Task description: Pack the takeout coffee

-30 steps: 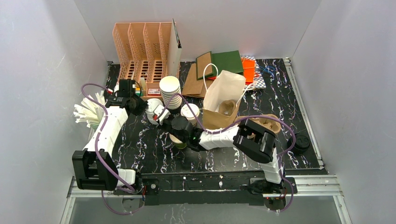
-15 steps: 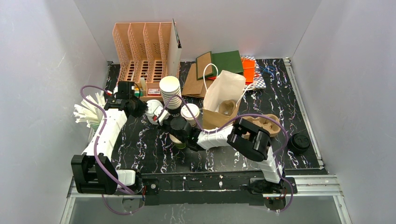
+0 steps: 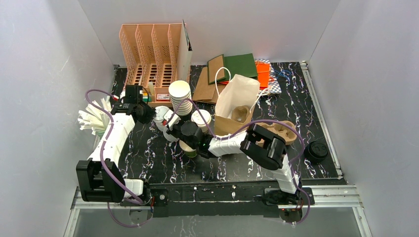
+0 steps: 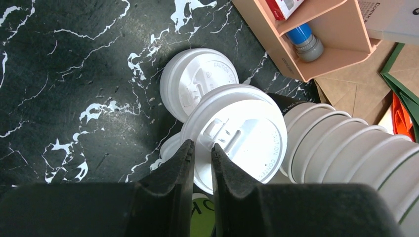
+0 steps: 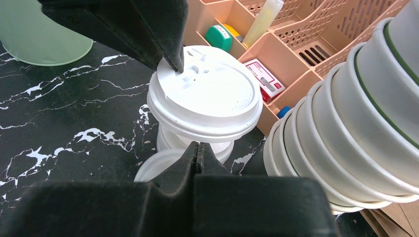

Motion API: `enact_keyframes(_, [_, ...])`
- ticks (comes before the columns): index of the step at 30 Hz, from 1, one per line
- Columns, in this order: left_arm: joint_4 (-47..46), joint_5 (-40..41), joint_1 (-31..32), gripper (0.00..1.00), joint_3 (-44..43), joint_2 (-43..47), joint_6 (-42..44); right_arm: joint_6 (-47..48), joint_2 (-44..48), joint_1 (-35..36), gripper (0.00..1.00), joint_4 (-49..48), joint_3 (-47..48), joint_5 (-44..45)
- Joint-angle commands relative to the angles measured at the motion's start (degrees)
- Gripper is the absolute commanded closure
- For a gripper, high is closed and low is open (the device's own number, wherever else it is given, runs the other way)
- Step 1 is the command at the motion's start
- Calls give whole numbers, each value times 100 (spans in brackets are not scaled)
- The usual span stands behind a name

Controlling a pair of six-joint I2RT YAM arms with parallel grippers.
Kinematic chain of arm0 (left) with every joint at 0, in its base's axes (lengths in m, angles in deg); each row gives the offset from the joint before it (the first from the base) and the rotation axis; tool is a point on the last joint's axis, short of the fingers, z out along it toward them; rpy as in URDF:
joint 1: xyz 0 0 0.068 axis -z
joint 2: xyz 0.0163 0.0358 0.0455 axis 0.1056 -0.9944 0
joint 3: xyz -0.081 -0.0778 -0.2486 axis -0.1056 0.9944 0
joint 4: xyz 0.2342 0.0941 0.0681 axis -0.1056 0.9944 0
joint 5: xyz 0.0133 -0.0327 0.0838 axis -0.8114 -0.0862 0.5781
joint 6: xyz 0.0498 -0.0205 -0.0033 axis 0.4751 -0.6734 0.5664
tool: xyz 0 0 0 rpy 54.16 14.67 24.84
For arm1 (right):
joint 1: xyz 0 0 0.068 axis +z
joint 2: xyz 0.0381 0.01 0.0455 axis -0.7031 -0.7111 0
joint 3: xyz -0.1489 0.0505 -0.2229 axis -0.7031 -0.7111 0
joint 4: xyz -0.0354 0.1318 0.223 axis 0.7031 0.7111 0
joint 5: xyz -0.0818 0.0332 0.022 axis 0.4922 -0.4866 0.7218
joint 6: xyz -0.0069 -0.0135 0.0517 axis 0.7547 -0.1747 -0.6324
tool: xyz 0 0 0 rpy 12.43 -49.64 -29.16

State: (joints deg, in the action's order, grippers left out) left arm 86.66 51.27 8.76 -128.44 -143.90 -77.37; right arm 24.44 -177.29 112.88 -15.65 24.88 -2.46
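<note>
Left wrist view: the left claw (image 4: 201,145) is almost closed, pinching the rim of a loose coffee cup (image 4: 242,133) lid, just beside the stack of empty cups (image 4: 346,158) on the counter (image 4: 74,74). The right claw (image 5: 197,147), fully closed and empty, sits near it.

Cup stack (image 4: 346,148) partly beyond right edge

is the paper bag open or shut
Open: the paper bag stands upright with its mouth spread wide, and something brown shows inside.
</note>
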Motion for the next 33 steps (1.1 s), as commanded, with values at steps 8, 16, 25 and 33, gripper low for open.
enact_keyframes(8, [10, 384, -49, 85, -129, 103, 303, -604, 1459, -1, 99, 574, -331, -697])
enact_keyframes(16, [127, -249, -42, 85, 212, 944, 982, -1182, 2452, 0, 99, 2323, -324, -1055])
enact_keyframes(25, [134, -1557, 143, 86, 790, 2102, 1451, -1847, 3296, -224, 99, 5072, 93, -1825])
enact_keyframes(33, [66, -731, 1701, 87, 811, 2173, 1017, -2530, 3813, -362, 99, 6213, 197, -1694])
